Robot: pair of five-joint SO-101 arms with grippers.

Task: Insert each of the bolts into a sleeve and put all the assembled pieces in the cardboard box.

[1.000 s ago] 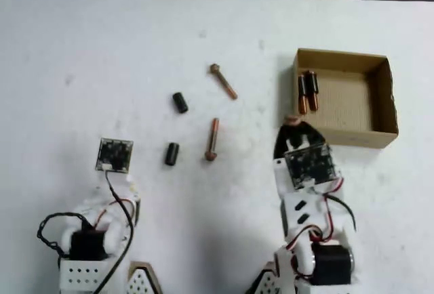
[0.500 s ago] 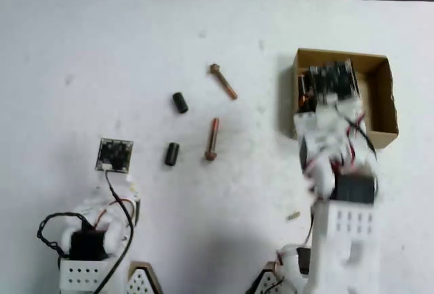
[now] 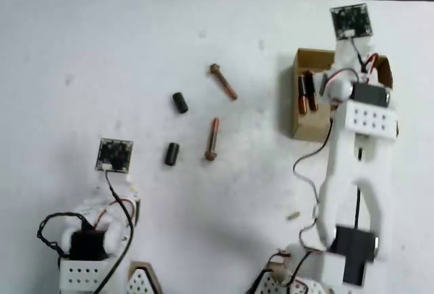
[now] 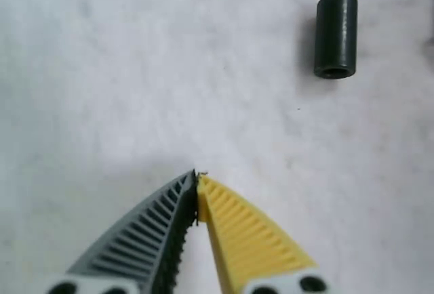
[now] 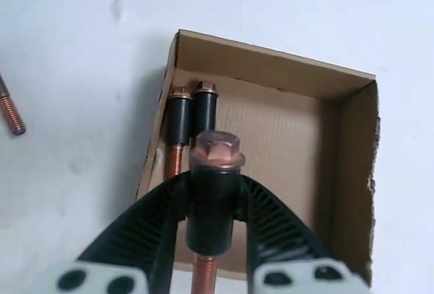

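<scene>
In the high view the right arm (image 3: 357,165) now lies stretched far out over the cardboard box (image 3: 305,128), its wrist board past the box's far rim. A second ago it was folded up short of the box's near left corner, and half a second ago it was only partway over the box. The left arm (image 3: 91,236) has stayed tucked at the near left of the white desk (image 3: 102,43). Nothing loose has shifted: the far bolt (image 3: 223,81) lies slanted, the near bolt (image 3: 213,139) lies almost straight, the far sleeve (image 3: 180,102) sits left of the first, and the near sleeve (image 3: 172,154) sits just left of the second. The two assembled pieces (image 3: 307,92) lie side by side against the box's left wall, as before. In the left wrist view the left pincer (image 4: 196,180) is clenched on nothing, its grey and yellow tips meeting over bare desk, with a black sleeve (image 4: 336,35) lying on its side well apart from it. In the right wrist view the right pincer (image 5: 211,189) is grasping a third assembled piece (image 5: 215,152), a copper bolt run through a black sleeve. It hangs over the box's open inside, above the two pieces lying along the wall.
</scene>
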